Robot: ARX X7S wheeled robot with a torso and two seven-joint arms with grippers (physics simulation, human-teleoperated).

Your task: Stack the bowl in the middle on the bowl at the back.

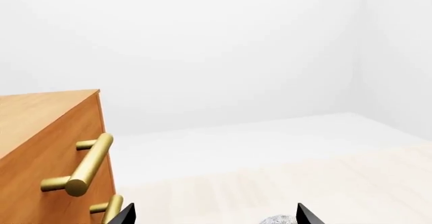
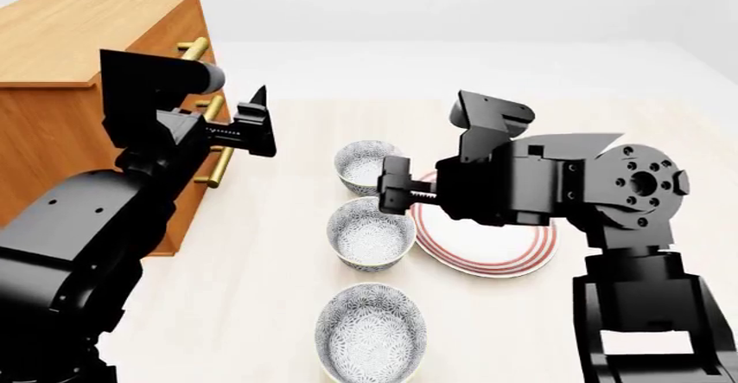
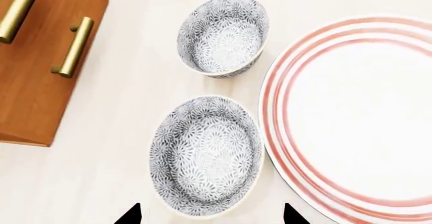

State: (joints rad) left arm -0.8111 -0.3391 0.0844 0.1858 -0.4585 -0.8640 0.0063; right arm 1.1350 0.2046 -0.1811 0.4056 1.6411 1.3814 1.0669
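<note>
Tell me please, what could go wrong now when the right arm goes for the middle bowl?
The plate lies almost against the middle bowl, so a finger of the open right gripper may strike its rim while coming down. The back bowl stands close behind; a careless lift might knock it. The left gripper, open, hovers by the cabinet handles, which it could bump.

three bowls in a front-to-back row, middle bowl (image 2: 372, 232) between back bowl (image 2: 369, 165) and front bowl (image 2: 372, 331), plate (image 2: 496, 249) right, drawer cabinet (image 2: 81, 80) left
</note>
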